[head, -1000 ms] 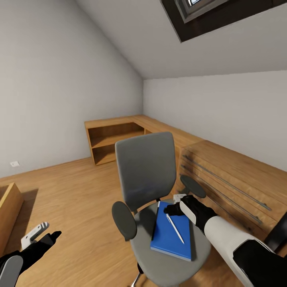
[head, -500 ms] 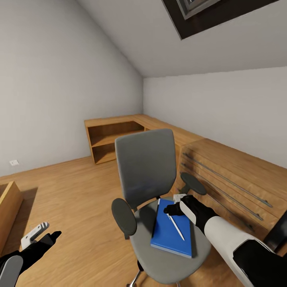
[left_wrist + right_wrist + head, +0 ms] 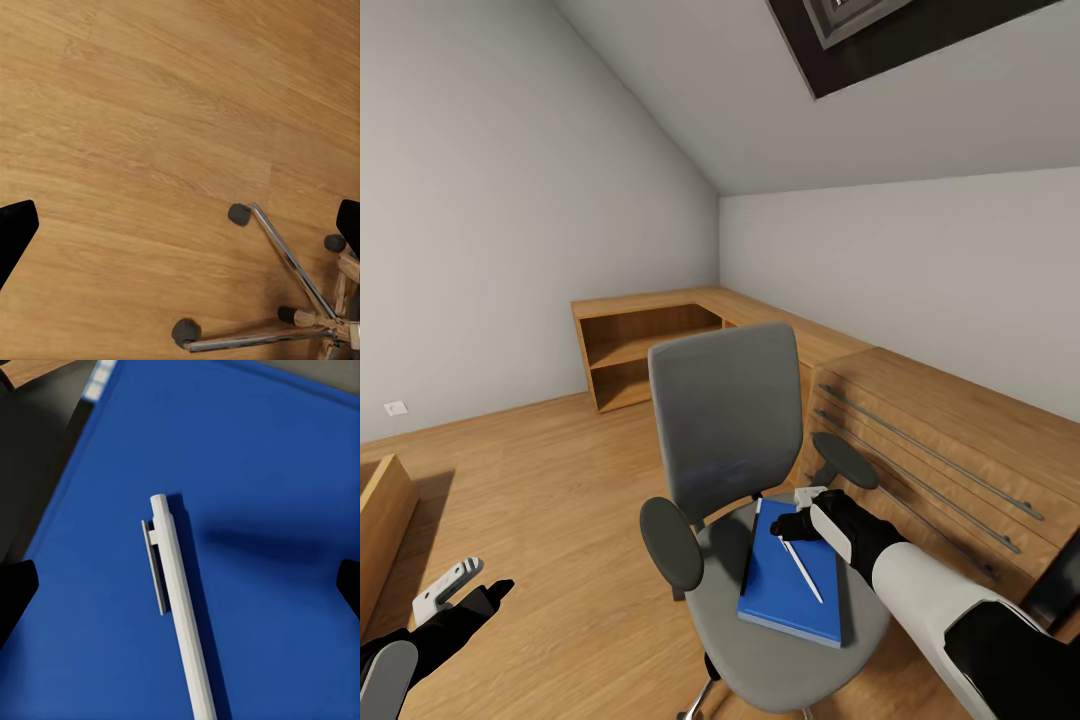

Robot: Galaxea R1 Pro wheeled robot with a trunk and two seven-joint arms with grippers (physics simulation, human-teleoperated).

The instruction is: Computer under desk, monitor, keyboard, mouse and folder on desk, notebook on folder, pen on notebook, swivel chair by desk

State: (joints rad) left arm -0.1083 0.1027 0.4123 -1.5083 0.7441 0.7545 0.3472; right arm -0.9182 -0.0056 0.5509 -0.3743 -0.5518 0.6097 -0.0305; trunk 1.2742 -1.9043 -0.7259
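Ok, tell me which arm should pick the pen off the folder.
Right. The right gripper hovers open directly over the pen on the blue folder. The left gripper hangs low over the wood floor, beside the swivel chair.

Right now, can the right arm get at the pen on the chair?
Probably yes. The right pincer hangs open just above the pen, which lies bare on the blue folder on the swivel chair seat, with nothing between them.

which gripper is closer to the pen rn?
Right. The right gripper hovers over the pen's clip end on the folder; the left gripper hangs low over the floor, beside the chair.
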